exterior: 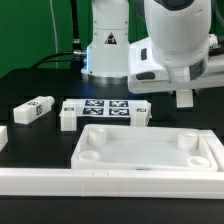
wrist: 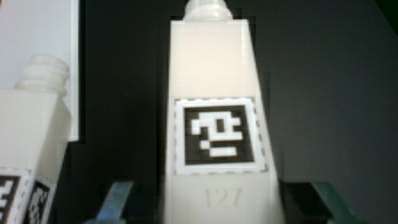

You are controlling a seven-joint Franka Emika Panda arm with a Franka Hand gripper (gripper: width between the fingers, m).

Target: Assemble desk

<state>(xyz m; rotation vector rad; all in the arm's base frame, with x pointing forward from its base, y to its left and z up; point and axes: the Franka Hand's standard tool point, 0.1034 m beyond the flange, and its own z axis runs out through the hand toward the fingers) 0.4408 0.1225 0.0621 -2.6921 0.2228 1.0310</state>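
End effector (wrist: 217,198) fingers closed on tagged white leg (wrist: 217,70), holding it. Second leg (wrist: 39,110) just beside.

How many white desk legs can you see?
4: one leg lying at the exterior view's left, one cut off at that edge, one beside the marker board, one at the gripper. More may be hidden.

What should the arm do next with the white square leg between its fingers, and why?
Probably keep the gripper closed on the white square plastic leg and carry it: the wrist view shows it centred between the fingertips, which already hold it above the surface.
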